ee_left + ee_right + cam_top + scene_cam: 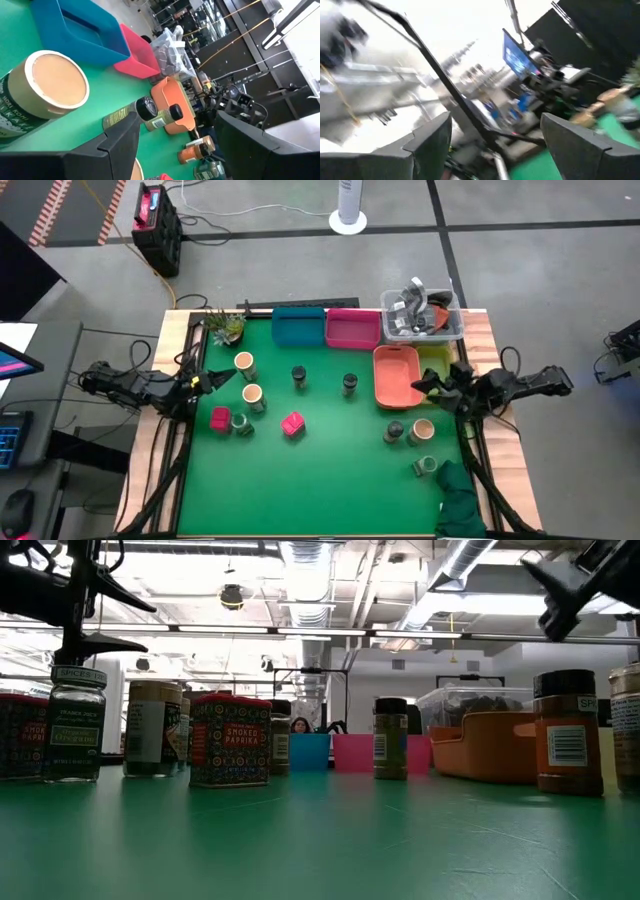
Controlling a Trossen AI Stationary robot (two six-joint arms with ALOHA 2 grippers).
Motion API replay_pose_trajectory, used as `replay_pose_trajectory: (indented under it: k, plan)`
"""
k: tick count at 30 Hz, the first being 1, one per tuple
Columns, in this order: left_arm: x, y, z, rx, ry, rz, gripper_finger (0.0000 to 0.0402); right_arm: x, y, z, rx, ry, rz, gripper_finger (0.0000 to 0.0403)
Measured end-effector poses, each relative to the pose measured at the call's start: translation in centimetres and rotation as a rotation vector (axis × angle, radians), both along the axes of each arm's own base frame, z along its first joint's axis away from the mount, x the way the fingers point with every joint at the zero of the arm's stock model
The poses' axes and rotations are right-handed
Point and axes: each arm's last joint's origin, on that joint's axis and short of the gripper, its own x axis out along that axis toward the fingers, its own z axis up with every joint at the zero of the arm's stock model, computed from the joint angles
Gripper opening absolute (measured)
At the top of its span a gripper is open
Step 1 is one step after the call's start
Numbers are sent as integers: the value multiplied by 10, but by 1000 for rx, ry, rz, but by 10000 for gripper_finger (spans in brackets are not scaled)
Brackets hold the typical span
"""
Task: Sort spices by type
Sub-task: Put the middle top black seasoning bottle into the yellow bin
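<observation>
The left hand (207, 381) hovers at the table's left edge, its fingers parted with nothing between them, pointing in toward the two tan-topped jars. One tan-topped jar (245, 364) stands just beside its fingertips, and the second tan-topped jar (252, 396) stands a little nearer the front. In front of these, a pink-red tin (220, 418) and a green-topped jar (241, 423) stand touching or nearly so, close to the left edge. A second pink-red tin (292, 424) stands turned at an angle, a little to their right.

The right hand (432, 385) hangs at the right edge over the orange bin (396, 376), its fingers spread and holding nothing. Two dark-lidded jars (298, 376) (349, 385) stand apart in the middle of the table. Near the right edge, a dark jar (394, 432) and a tan-lidded jar (423, 430) stand side by side, and another jar (425, 467) stands nearer the front, just beside a green cloth (460, 500) at the front right corner.

Along the far edge sit a blue bin (298, 327), a pink bin (352, 329) and a clear tub of metal parts (422, 313), with a small plant (226, 328) at the far left corner. The green table (330, 490) is open across its near middle, and between the left and right clusters.
</observation>
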Motion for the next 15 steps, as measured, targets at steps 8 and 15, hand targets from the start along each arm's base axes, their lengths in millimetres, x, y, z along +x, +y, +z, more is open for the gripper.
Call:
replay_pose_trajectory:
  k: [8,15]
  plan:
    - [-1,1,0,-14,-16,52,242,0,-1,1,140,0,52,329]
    - [0,1,7,4,-60,43,242,1,-4,-1,171,36,-64,329]
